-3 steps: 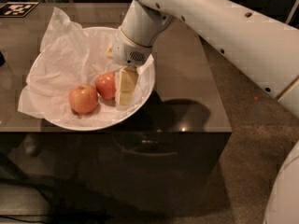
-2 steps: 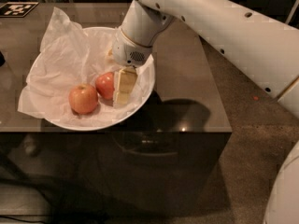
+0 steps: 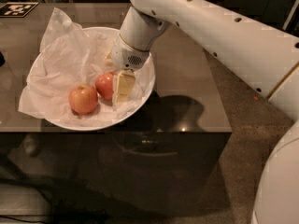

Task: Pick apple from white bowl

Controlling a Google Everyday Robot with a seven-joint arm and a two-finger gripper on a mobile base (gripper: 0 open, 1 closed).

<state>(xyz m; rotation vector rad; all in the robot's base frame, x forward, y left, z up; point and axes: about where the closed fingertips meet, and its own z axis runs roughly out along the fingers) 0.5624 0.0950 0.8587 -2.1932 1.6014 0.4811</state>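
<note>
The white bowl (image 3: 143,93), lined with crumpled white tissue paper, stands on the dark table. The deeper red apple (image 3: 104,85) lies in the bowl's right half. A paler orange apple (image 3: 83,98) lies just left of it. My gripper (image 3: 117,82) is down inside the bowl, reaching in from the upper right. It sits at the red apple's right side, and its cream-coloured tip touches or nearly touches the apple. The wrist hides the part of the bowl behind the apple.
The dark glossy table (image 3: 187,101) has its front edge just below the bowl and its right edge near the arm's shadow. A black-and-white marker tag (image 3: 17,8) lies at the table's far left corner. My white arm (image 3: 224,36) spans the upper right.
</note>
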